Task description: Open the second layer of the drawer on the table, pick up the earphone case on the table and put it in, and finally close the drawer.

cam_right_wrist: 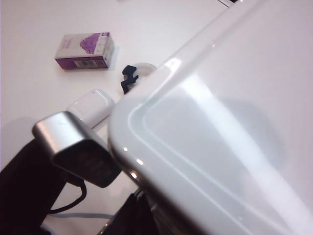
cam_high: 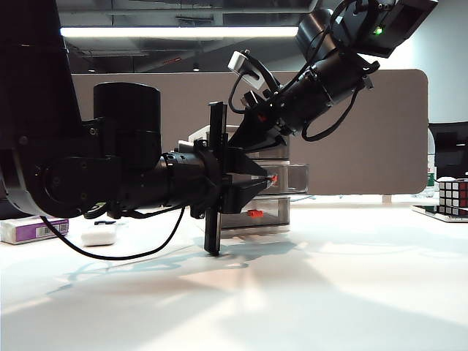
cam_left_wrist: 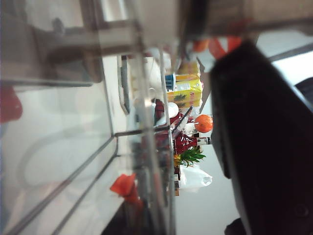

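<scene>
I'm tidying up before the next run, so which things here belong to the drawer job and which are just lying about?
Job:
- drawer, second layer
- earphone case
- left gripper, shut at the second layer's handle
- right gripper, above the drawer, jaws hidden

Lying about:
- purple-and-white box
- Rubik's cube
- small black item

The drawer [cam_high: 281,191] stood on the table [cam_high: 329,292] near its far edge, about midway along it. The left gripper [cam_high: 268,180] was positioned directly in front of the second layer [cam_high: 292,178], its closed tips at that layer's handle [cam_high: 274,178]. The right gripper [cam_high: 256,117] was located above the drawer, against its top. The earphone case [cam_high: 99,234] lay on the table toward the left edge, left of the drawer. A box [cam_high: 33,229] lay just left of the case. A puzzle cube [cam_high: 452,196] stood at the right edge.
</scene>
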